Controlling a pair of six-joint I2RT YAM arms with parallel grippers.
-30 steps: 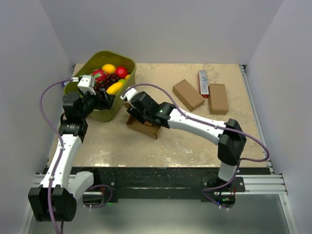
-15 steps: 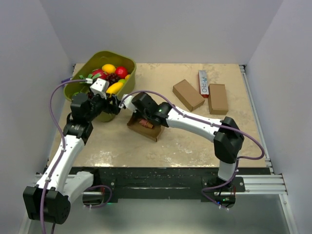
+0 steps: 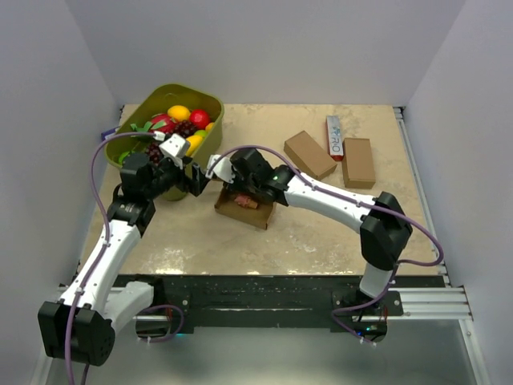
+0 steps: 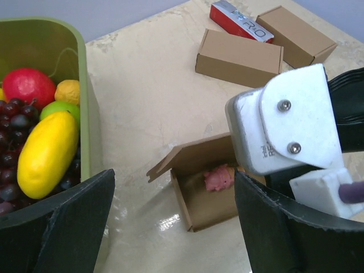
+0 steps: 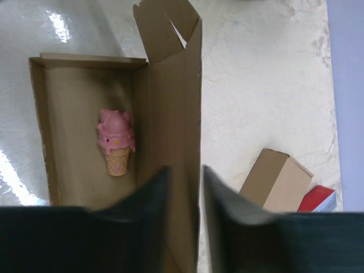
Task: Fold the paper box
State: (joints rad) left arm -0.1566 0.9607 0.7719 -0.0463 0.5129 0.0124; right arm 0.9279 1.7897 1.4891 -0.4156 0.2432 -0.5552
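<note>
The paper box (image 3: 248, 212) lies open in the middle of the table, a shallow brown cardboard tray (image 5: 74, 125) with a pink ice-cream toy (image 5: 116, 142) inside. Its lid panel (image 5: 173, 102) stands up along one long side, with a small flap at its end. My right gripper (image 5: 185, 170) hangs over that side, its jaws a narrow gap apart with the lid panel between them. My left gripper (image 4: 176, 227) is wide open just left of the box (image 4: 207, 196), holding nothing. In the top view it (image 3: 192, 178) sits between the bowl and the box.
A green bowl (image 3: 160, 104) of toy fruit stands at the back left, close behind the left gripper. Two closed brown boxes (image 3: 309, 155) (image 3: 358, 162) and a white-and-red carton (image 3: 334, 135) lie at the back right. The right wrist housing (image 4: 284, 125) looms over the box's right end.
My left gripper has swung from over the bowl to beside the box. The right gripper shifted right with the box, and the lid now stands between its jaws.
</note>
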